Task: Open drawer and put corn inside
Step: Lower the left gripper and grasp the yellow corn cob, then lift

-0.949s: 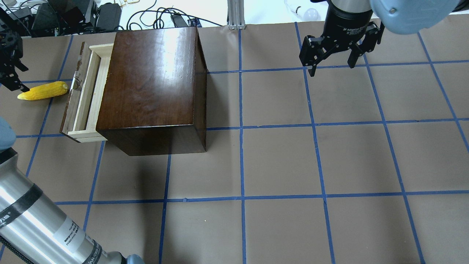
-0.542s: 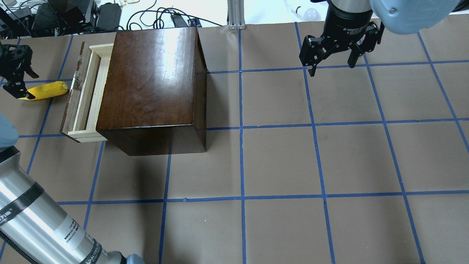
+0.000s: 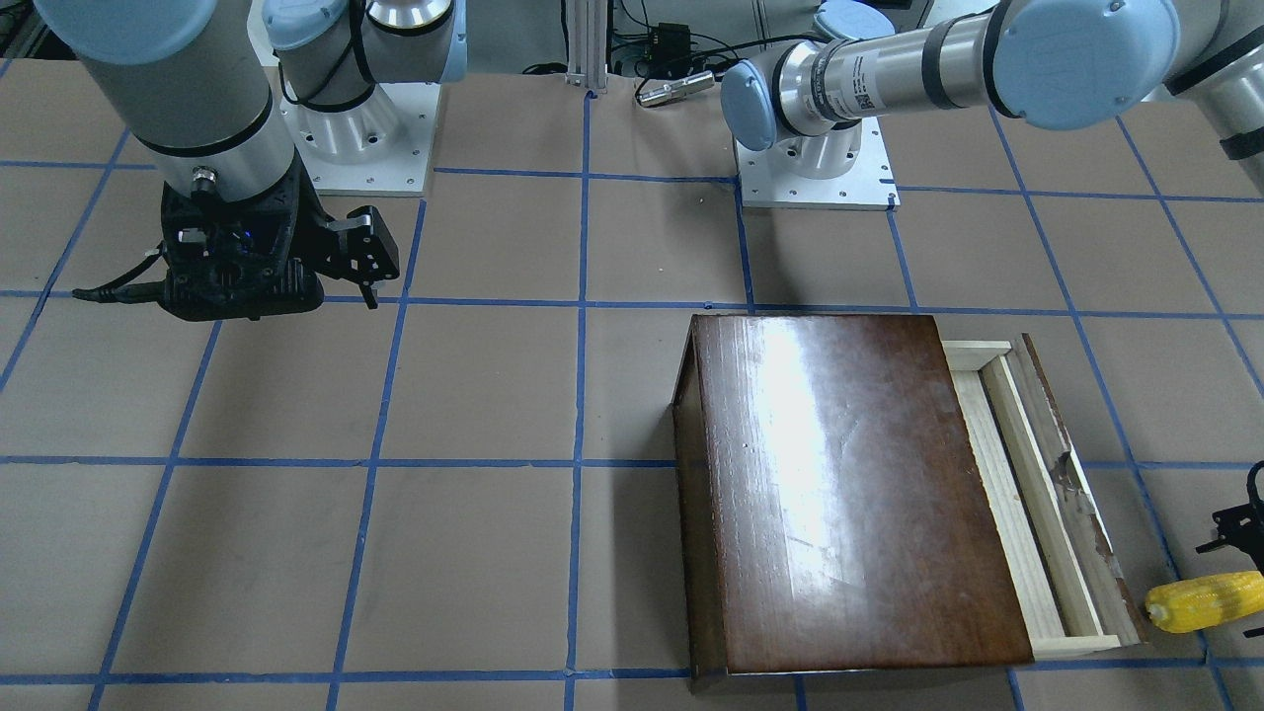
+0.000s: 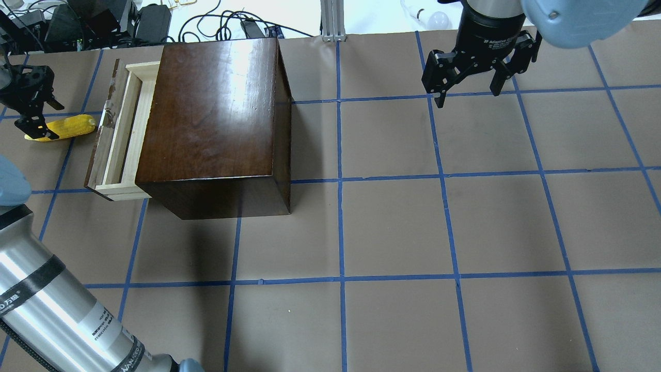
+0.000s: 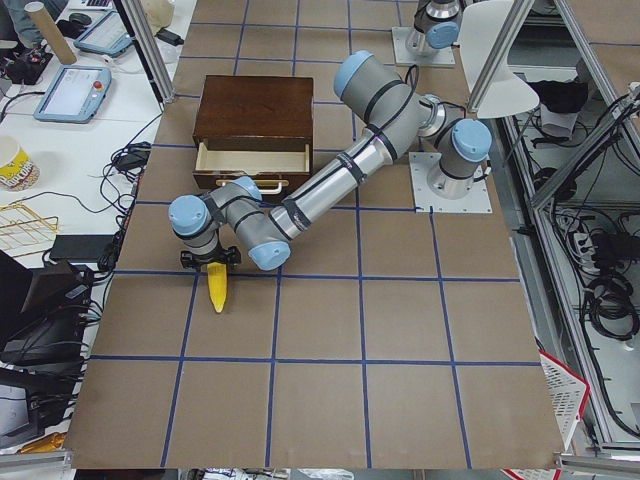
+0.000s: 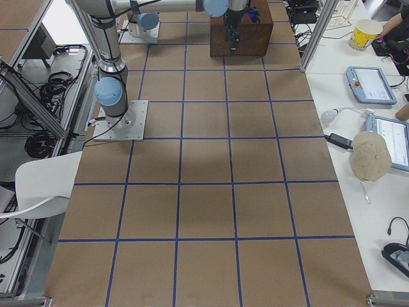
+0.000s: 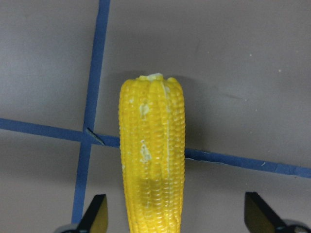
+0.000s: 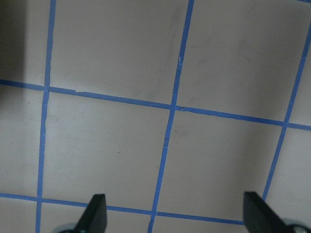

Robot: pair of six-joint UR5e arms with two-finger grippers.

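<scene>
The drawer (image 4: 116, 129) of pale wood with a dark chipped front is pulled partly out of the glossy dark-brown cabinet (image 4: 217, 119); it holds nothing that I can see. The yellow corn (image 4: 69, 126) lies on the table just left of the drawer front. My left gripper (image 4: 32, 111) is open and hangs over the corn's middle. In the left wrist view the corn (image 7: 153, 155) lies between the two spread fingertips (image 7: 95, 216). My right gripper (image 4: 467, 88) is open and empty, far to the right above the table.
The table is brown with a blue tape grid. Cables and black equipment (image 4: 103, 20) lie beyond its far edge, next to an aluminium post (image 4: 333, 20) and a light bulb (image 4: 439, 20). The robot bases (image 3: 815, 168) stand on the robot's side.
My left gripper has moved to the right in the overhead view and now covers part of the corn's middle. The corn, the drawer and the right arm have not moved.
</scene>
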